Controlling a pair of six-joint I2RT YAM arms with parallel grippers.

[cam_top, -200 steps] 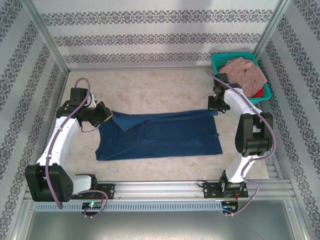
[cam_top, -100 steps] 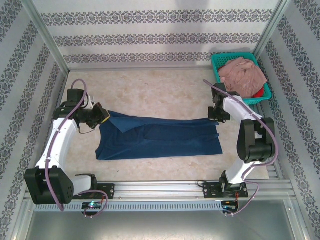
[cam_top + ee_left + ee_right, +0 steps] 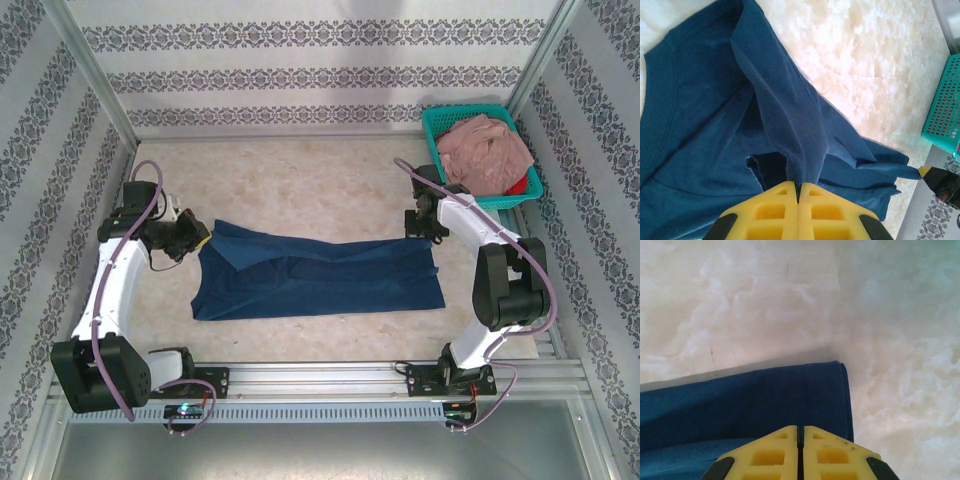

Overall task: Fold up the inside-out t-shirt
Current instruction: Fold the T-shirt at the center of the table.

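**Both claws clamp the navy t-shirt at its far corners**

The inside-out t-shirt lies stretched crosswise over the middle of the table. It forms a long dark navy band, with a flap folded over along its far edge near the left end. Its near edge rests flat on the pale marbled surface.

The left claw sits at the shirt's far left corner. In the left wrist view its yellow fingers are pressed tight together with a fold of navy cloth caught between them. A ridge of fabric runs away from the grip, and the rest of the shirt spreads out wrinkled on both sides.

The right claw sits at the shirt's far right corner. In the right wrist view its yellow fingers are nearly shut, with a narrow dark gap between them, and the cloth runs up into their tips. The fabric there is smooth, ends in a rounded folded edge on the right, and casts a soft shadow on the table beyond it. In the left wrist view that corner is drawn out to a point that meets a yellow fingertip, so this claw grips the shirt too.

A teal basket stands at the far right corner of the table, apart from the shirt. It holds a dusty pink garment, with a bit of red showing at its near side
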